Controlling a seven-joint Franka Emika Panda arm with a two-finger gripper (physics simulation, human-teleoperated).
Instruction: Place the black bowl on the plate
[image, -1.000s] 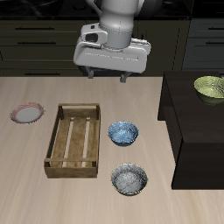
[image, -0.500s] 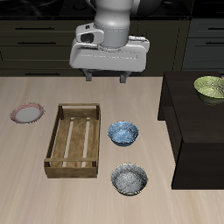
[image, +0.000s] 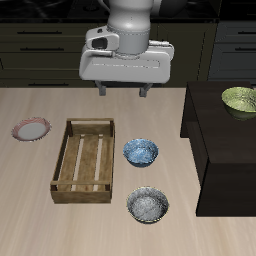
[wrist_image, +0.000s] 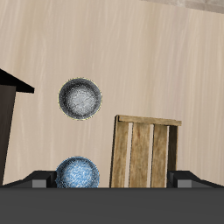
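Landmark: the wooden tray (image: 85, 160).

1. The black bowl (image: 148, 206) sits beside the tray's front corner, nearer the table's front edge, untouched.
2. The blue bowl (image: 141, 152) sits beside the tray, farther back.
3. The plate (image: 30, 129) lies beyond the tray's opposite side, empty.
4. The gripper (image: 125, 90) hovers high behind the tray, fingers spread, holding nothing.

Step in hand: approach. Next move, as judged: descend over the black bowl's rim.
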